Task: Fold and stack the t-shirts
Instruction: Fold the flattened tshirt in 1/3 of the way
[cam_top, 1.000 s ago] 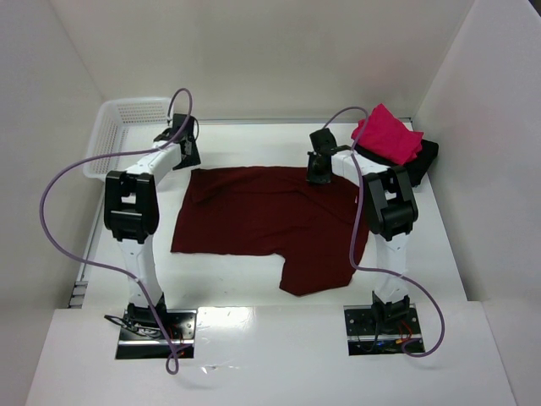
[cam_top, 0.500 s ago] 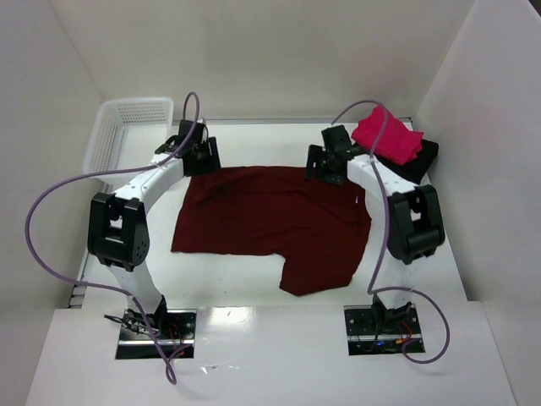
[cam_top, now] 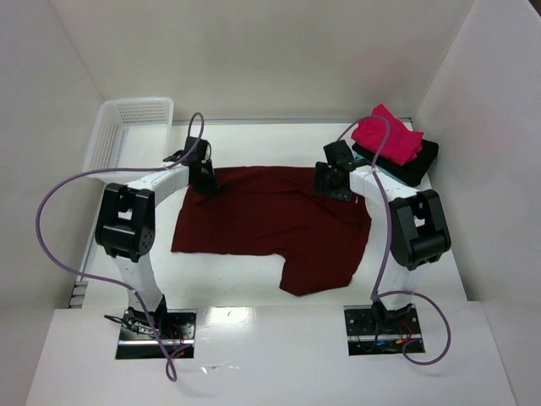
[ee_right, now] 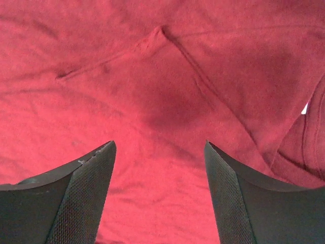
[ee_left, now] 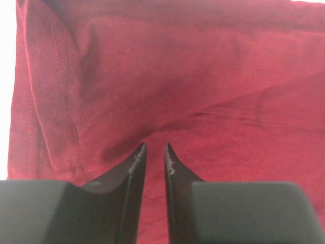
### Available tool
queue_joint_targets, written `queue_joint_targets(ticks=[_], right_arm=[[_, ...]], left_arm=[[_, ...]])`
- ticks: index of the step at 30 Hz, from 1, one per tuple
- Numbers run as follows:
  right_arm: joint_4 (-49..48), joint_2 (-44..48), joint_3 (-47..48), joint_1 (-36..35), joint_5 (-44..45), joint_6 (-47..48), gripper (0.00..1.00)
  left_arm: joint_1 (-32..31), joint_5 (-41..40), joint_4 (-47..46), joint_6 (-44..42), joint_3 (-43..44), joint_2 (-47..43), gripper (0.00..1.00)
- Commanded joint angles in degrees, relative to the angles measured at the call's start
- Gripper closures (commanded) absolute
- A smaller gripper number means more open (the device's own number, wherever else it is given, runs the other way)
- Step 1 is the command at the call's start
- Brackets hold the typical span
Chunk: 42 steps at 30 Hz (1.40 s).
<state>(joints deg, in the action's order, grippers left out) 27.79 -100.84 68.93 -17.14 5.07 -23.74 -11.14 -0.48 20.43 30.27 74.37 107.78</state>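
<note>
Your left gripper [ee_left: 154, 147] stood with its fingers [ee_left: 133, 168] drawn almost together, only a slim slit between the tips, and those tips were down on the maroon t-shirt [cam_top: 270, 220]. A crease ran out to the right from just ahead of them, which reads like cloth being gathered. Whether any fabric was actually nipped between them could not be told. The shirt's stitched edge lay to the left of those fingers, with bare white table [ee_left: 4, 61] past it. That put the gripper just inside a far corner, most likely because a fold starts from a corner.

Your right gripper [ee_right: 159, 143] hung with its fingers spread wide, holding nothing, and only shirt lay beneath the gap. A raised ridge of cloth sat ahead of the tips and a seamed edge lay to their right.

From above, each gripper was near one far corner of the shirt. That matched placing would suit carrying the far edge toward you in one move.

The shirt itself lay already folded in half lengthwise. Beyond and to the right of the right fingers, well apart from them, a pink t-shirt [cam_top: 387, 135] lay on a black one [cam_top: 418, 165], evidently the stack. The white basket [cam_top: 127, 127] stood beyond and to the left of the left fingers.
</note>
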Motion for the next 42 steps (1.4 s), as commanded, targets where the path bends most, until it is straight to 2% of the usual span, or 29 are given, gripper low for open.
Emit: queue_joint_targets(ticks=[1, 3, 10, 19, 29, 32, 40, 42], right_arm=[[-0.28, -1.72, 4.15, 1.52, 2.32, -0.52, 0.24], [-1.54, -2.25, 4.89, 2.05, 2.32, -0.52, 0.24], [-1.34, -8.10, 12.01, 2.91, 0.61, 1.64, 0.24], [-3.00, -12.44, 13.16, 2.91, -2.52, 2.47, 0.23], [-3.62, -14.38, 13.69, 2.91, -3.04, 3.00, 0.21], [-4.20, -14.38, 13.69, 2.91, -2.52, 3.00, 0.25], [-5.33, -15.00, 15.27, 2.91, -2.52, 3.00, 0.25], [-5.91, -15.00, 15.27, 2.91, -2.52, 3.00, 0.29]], left_arm=[[0.99, -2.90, -1.30, 1.95, 2.53, 1.17, 0.76], [1.54, -4.20, -0.15, 2.16, 2.54, 1.91, 0.79], [2.43, -5.85, 0.67, 2.69, 3.06, 3.66, 0.79], [2.96, -9.98, 1.90, 3.21, 3.59, 6.13, 0.79], [3.49, -8.93, 1.38, 2.69, 3.59, 5.60, 0.77], [3.49, -8.40, 1.37, 2.69, 3.06, 5.60, 0.77], [3.49, -7.87, 0.84, 2.69, 3.06, 5.60, 0.77], [3.49, -7.87, 0.84, 2.69, 3.06, 5.60, 0.77]])
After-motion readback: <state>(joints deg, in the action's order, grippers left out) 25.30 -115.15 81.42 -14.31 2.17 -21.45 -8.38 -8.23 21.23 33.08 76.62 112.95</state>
